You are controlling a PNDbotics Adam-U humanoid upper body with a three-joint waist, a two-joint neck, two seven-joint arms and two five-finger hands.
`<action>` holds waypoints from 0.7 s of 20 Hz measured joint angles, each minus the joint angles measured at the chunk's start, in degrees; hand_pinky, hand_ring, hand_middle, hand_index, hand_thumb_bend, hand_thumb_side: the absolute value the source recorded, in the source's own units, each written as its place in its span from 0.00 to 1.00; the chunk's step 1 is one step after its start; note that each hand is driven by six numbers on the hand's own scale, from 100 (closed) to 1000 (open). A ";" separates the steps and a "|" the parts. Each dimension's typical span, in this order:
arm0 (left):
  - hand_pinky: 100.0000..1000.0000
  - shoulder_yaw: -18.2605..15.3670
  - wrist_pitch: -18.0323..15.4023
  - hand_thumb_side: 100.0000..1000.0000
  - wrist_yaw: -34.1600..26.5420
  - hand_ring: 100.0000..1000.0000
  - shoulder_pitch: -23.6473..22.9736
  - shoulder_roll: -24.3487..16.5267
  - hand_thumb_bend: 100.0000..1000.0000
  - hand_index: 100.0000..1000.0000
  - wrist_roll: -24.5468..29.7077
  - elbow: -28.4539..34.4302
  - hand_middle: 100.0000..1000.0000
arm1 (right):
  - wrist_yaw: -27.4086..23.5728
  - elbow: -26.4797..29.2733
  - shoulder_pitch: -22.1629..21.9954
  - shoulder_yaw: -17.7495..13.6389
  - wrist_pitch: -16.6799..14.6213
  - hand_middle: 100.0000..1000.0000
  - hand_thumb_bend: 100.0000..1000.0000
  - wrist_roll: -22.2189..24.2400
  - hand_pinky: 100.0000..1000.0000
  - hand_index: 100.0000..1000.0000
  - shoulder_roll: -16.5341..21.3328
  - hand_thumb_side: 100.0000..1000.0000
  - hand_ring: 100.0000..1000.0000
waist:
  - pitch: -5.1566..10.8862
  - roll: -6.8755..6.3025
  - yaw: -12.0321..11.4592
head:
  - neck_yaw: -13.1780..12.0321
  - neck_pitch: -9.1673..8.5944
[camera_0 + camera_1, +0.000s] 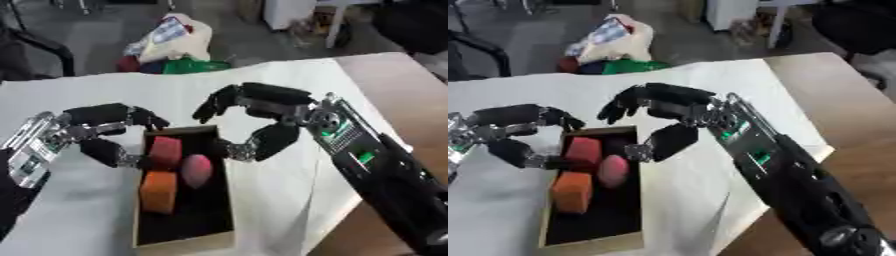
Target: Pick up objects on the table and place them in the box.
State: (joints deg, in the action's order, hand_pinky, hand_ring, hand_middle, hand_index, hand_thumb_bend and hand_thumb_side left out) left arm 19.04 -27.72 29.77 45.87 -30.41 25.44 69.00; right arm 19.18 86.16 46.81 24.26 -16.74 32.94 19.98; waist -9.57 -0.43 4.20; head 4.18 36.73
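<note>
An open cardboard box (184, 244) with a dark inside lies on the white cloth. In its far half sit a red block (164, 151) and a pink rounded object (197, 170), and in its near half an orange block (158, 191). My left hand (83, 132) hovers at the box's far left corner, open, fingers arched over the rim and the thumb tip right beside the red block. My right hand (289, 112) hangs over the far right corner, open, fingers spread toward the left hand and the thumb pointing down at the right rim. Neither hand holds anything.
The white cloth (87, 215) covers most of the table; bare brown tabletop (411, 90) shows along the right side. Beyond the far edge lies a heap of bags and coloured things (175, 42) on the floor. A dark chair (35, 45) stands at the far left.
</note>
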 measured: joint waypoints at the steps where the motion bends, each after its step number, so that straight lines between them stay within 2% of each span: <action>1: 0.75 -1.25 1.09 0.96 -1.20 0.71 -0.91 -0.51 0.26 0.95 -1.36 1.23 0.71 | 0.18 -0.01 -0.05 -0.19 0.06 0.69 0.12 -0.16 0.74 0.86 0.01 0.67 0.76 | 0.00 0.12 -0.03 | 0.04 0.00; 8: 0.72 -8.81 6.41 0.98 -13.86 0.67 -9.62 -3.95 0.10 0.93 -9.01 12.14 0.66 | 1.36 -0.34 -1.60 -1.83 0.31 0.70 0.12 -2.51 0.73 0.88 0.47 0.67 0.77 | -0.04 0.32 -0.83 | -0.16 -0.01; 14: 0.70 -14.48 9.64 0.99 -22.93 0.65 -16.67 -4.18 0.06 0.93 -13.56 20.77 0.63 | 3.03 0.25 -3.81 -4.50 0.89 0.72 0.10 -6.35 0.73 0.90 0.67 0.69 0.78 | -0.66 0.94 -1.18 | -1.68 -0.01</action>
State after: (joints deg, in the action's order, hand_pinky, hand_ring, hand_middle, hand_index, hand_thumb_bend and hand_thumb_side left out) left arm 4.56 -18.09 6.84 29.20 -34.59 11.88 89.77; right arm 22.21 86.41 43.01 19.76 -15.85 26.59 20.64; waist -10.23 0.51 3.02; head 2.50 36.72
